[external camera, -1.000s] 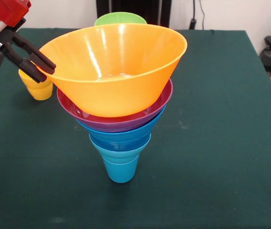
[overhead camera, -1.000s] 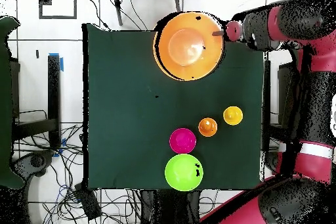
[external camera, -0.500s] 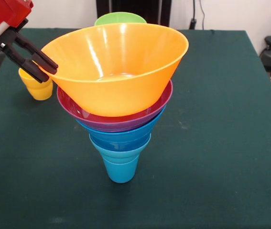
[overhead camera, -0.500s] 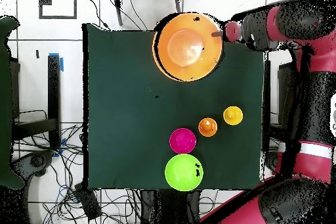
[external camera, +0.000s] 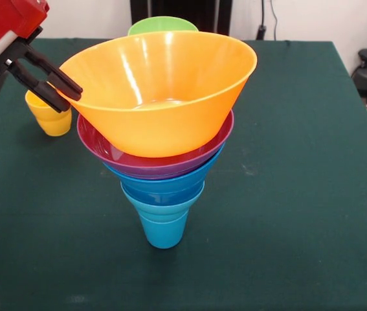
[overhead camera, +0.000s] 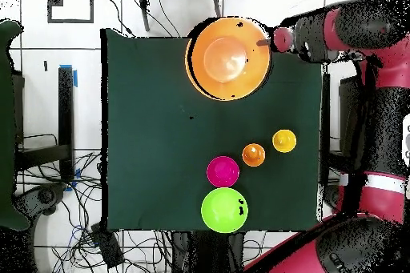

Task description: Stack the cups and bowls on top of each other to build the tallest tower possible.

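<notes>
The tower stands near the table's middle in the front view: a blue cup (external camera: 164, 230) as base, blue bowls (external camera: 164, 184), a purple bowl (external camera: 151, 165) and the big yellow-orange bowl (external camera: 164, 97) on top, sitting tilted. My gripper (external camera: 66, 97) is at that bowl's left rim, shut on it. In the overhead view the gripper (overhead camera: 268, 40) is at the right edge of the yellow-orange bowl (overhead camera: 228, 58). A yellow cup (external camera: 50, 120) stands behind the gripper. The overhead view also shows the yellow cup (overhead camera: 284, 140), an orange cup (overhead camera: 253, 154), a red bowl (overhead camera: 223, 171) and a green bowl (overhead camera: 223, 210).
The green bowl (external camera: 162, 24) shows at the far edge of the dark green table (external camera: 300, 194) behind the tower. The tower hides the orange cup and the red bowl in the front view. Cables lie on the floor around the table.
My gripper has moved a little toward the tower. The yellow-orange bowl has shifted with it.
</notes>
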Motion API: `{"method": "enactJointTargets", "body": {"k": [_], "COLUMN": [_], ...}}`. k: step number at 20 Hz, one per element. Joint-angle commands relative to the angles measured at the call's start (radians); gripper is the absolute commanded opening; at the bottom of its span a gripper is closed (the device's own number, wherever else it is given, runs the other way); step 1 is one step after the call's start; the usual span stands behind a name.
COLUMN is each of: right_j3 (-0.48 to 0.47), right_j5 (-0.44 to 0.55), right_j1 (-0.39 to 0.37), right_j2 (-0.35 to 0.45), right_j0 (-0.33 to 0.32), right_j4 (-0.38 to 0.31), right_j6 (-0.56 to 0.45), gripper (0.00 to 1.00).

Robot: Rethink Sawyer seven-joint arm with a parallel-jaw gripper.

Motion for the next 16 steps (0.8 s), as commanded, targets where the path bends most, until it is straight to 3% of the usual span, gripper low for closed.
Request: {"method": "enactJointTargets", "body": {"k": [1, 16], "right_j3": [0.061, 0.040], "right_j5": [-0.057, -0.045], "right_j1": [0.035, 0.034], "right_j2": [0.007, 0.001], "right_j0": [0.020, 0.035], "right_j4": [-0.033, -0.050], "right_j6": [-0.327, -0.337], "gripper": [0.00, 0.00]}}
